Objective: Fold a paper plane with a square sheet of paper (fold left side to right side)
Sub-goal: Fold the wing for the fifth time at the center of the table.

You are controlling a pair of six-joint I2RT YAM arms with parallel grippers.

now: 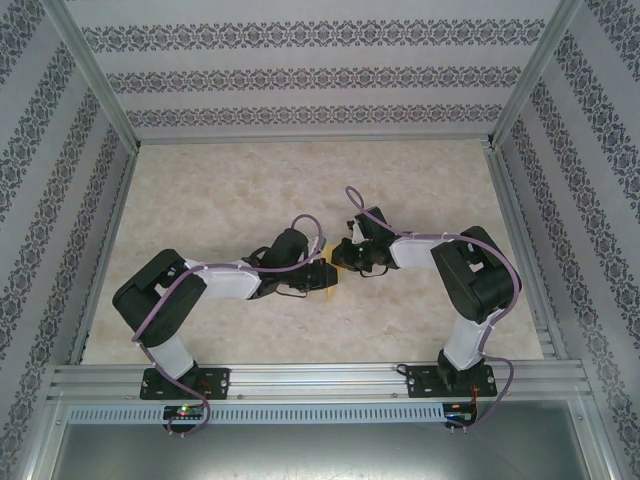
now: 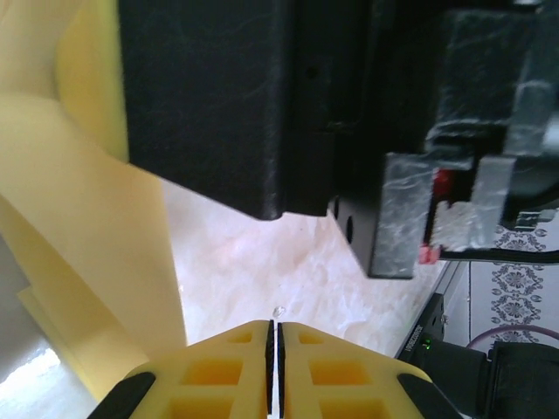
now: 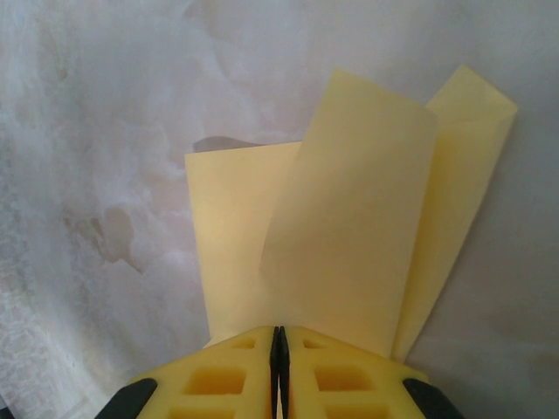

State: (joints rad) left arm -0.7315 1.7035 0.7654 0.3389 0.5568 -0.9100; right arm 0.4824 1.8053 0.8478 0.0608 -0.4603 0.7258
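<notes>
the yellow paper (image 3: pixel 349 218) is near the middle of the table (image 1: pixel 220 190), between the two grippers, part folded with loose flaps. we see the right gripper (image 3: pixel 279 330) pinching its near edge, fingers tight together. the left gripper (image 2: pixel 272 325) is squeezed closed too, with the paper beside it, not in it. if the right one tugs, we think the paper could rip or fold crooked.

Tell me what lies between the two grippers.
The yellow paper lies between the left gripper and right gripper, shown in the top view.
</notes>
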